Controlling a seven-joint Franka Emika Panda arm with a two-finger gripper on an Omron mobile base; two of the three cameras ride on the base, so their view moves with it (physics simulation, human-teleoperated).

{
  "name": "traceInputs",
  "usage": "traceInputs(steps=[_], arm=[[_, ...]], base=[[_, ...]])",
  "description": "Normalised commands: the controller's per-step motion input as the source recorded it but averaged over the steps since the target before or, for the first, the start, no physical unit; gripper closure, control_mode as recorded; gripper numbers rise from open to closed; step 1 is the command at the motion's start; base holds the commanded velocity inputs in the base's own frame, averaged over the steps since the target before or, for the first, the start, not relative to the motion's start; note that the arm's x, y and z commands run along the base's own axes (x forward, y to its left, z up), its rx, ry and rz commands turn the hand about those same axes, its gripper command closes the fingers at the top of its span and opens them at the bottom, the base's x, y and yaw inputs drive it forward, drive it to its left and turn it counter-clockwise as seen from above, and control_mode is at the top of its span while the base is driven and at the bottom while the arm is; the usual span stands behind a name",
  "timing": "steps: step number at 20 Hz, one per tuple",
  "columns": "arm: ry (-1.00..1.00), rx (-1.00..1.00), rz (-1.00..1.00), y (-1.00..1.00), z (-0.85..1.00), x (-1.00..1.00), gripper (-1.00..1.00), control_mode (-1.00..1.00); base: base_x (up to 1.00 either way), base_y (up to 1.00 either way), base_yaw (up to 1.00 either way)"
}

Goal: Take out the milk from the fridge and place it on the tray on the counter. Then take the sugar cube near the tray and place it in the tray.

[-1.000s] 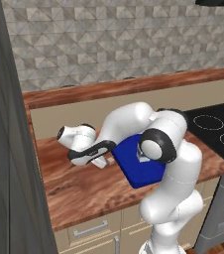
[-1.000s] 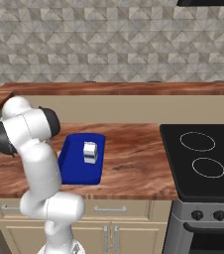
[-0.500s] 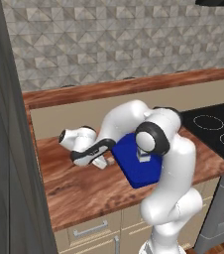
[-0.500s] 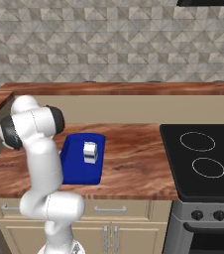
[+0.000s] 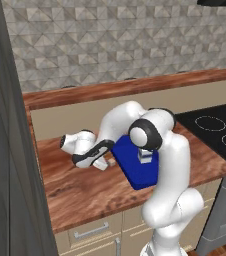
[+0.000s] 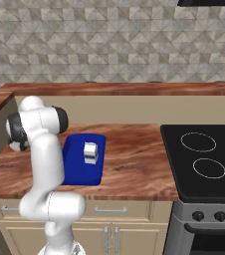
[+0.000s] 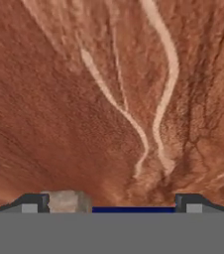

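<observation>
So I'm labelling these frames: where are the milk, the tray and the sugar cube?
milk [image 6: 90,152], right base view, carton front.
tray [image 6: 76,175], right base view, bare blue floor.
sugar cube [image 7: 67,202], hand view, its top face.

Counter [image 6: 129,164]: reddish-brown wood-grain worktop. Carries one blue tray [image 6: 74,172] near its front edge, the black stovetop well apart from it, and one tiny beige sugar cube [image 5: 111,162] just beside the tray.

Wood-grain counter [image 7: 112,99] close below; the gripper [image 7: 112,202] stands wide — the sugar cube [image 7: 68,201] just beside one fingertip [image 7: 32,202], with a thin blue tray [image 7: 134,210] edge between the tips.
</observation>
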Motion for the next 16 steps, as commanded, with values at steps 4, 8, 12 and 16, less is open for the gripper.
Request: traceInputs(steps=[4,8,12,16], arm=[[-0.02,-0.03,0.00,0.00,-0.11,-0.02,-1.00,-1.00],[0.00,0.00,0.00,-0.11,-0.01,0.00,-1.00,-1.00],[0.00,0.00,0.00,-0.24,0.00,0.00,-1.00,-1.00],[0.00,0.00,0.00,-0.25,0.00,-0.07,-1.00,-1.00]], base=[[0.00,0.00,0.00],[0.00,0.00,0.00],[0.00,0.00,0.00],[0.00,0.00,0.00]])
